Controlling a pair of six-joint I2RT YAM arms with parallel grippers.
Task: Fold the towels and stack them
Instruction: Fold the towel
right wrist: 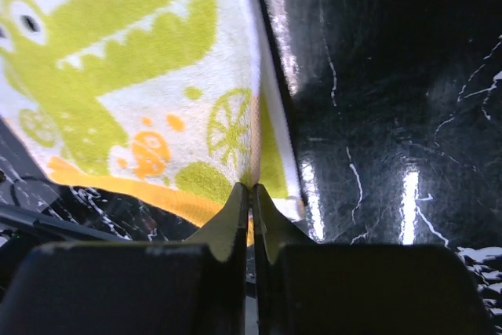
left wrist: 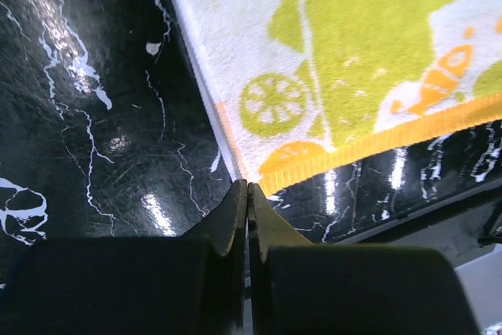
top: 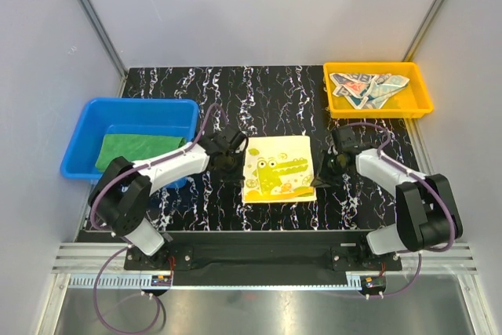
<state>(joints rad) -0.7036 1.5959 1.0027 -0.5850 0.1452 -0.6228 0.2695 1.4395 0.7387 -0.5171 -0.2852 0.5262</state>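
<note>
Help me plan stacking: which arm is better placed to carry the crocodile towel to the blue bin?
Likely left: left gripper sits nearer the blue bin; right gripper is across the crocodile towel.

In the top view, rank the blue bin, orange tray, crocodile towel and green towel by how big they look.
1. blue bin
2. orange tray
3. crocodile towel, close behind the tray
4. green towel, lying in the bin
</note>
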